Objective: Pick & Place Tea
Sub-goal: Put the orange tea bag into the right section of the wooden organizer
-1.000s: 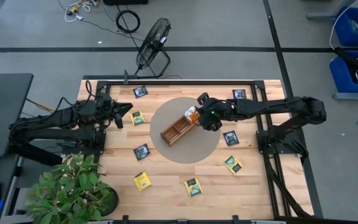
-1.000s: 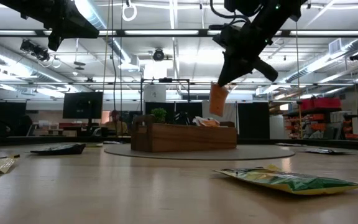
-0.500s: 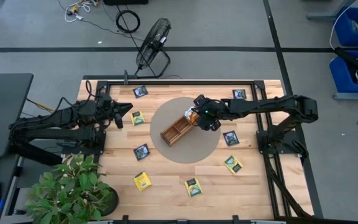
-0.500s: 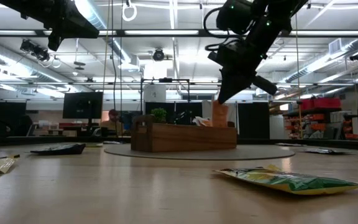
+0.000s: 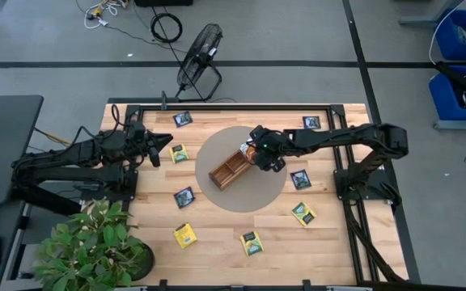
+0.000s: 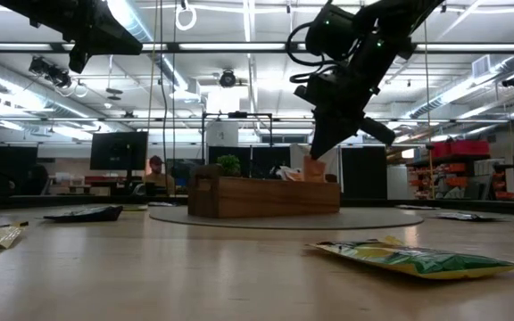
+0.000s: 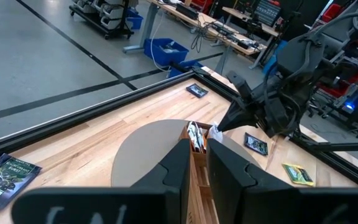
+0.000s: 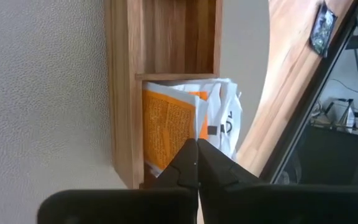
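My right gripper [image 5: 253, 152] hangs over the far-right end compartment of the brown wooden tray [image 5: 231, 167], shut on an orange-and-white tea packet [image 8: 169, 130]. That packet stands in the compartment beside white packets [image 8: 229, 121]. The tray lies on a round grey mat [image 5: 217, 194]. Several more tea packets lie flat on the table, among them a navy one [image 5: 184, 196] and a yellow one [image 5: 185, 235]. My left gripper [image 5: 162, 141] waits above the table's left side, its fingers a little apart, touching nothing. My right gripper pinches the orange-and-white packet by its upper edge [image 6: 315, 162] between its two fingers, slanting down from above and from the table's right. The packet stands upright below the fingertips, its lower part inside the tray's end compartment [image 8: 166, 155]. The fingertips cover the contact itself.
Packets lie around the mat: navy ones [image 5: 183, 119] [image 5: 311, 123] [image 5: 300, 179], yellow-green ones [image 5: 179, 153] [image 5: 303, 213] [image 5: 251, 242]. A potted plant [image 5: 95, 246] stands at the near left corner. A fan [image 5: 199, 61] sits on the floor beyond the far edge. The tray's other two compartments [image 8: 179, 37] look bare.
My right gripper has come down and a little toward the table's left, staying shut. The orange-and-white packet, which hung clear above the tray's end a second ago, now stands with its lower part inside the end compartment.
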Controlling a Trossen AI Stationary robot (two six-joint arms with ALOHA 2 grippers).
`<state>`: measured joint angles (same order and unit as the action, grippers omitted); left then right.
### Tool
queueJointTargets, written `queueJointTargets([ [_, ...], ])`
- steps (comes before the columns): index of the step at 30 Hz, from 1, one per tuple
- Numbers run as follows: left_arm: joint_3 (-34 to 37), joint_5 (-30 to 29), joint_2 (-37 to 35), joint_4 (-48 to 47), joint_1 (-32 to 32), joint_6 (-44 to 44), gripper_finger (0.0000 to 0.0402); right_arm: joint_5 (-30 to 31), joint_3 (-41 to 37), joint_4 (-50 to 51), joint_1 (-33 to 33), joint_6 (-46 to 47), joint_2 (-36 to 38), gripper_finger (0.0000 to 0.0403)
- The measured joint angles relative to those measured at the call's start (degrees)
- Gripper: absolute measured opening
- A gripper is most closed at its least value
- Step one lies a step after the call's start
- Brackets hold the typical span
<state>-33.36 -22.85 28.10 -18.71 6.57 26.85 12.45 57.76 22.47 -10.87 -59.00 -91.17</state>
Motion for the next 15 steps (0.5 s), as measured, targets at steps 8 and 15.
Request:
queueJointTargets([
  [8,0.0,0.0,0.0,0.0,0.0,0.0,0.0057,2.0,0.0,-1.0,-0.2,3.6,-0.1,0.0018],
  [15,0.0,0.0,0.0,0.0,0.0,0.0,0.0057,5.0,0.0,-2.2,-0.2,8.4,1.0,0.0035],
])
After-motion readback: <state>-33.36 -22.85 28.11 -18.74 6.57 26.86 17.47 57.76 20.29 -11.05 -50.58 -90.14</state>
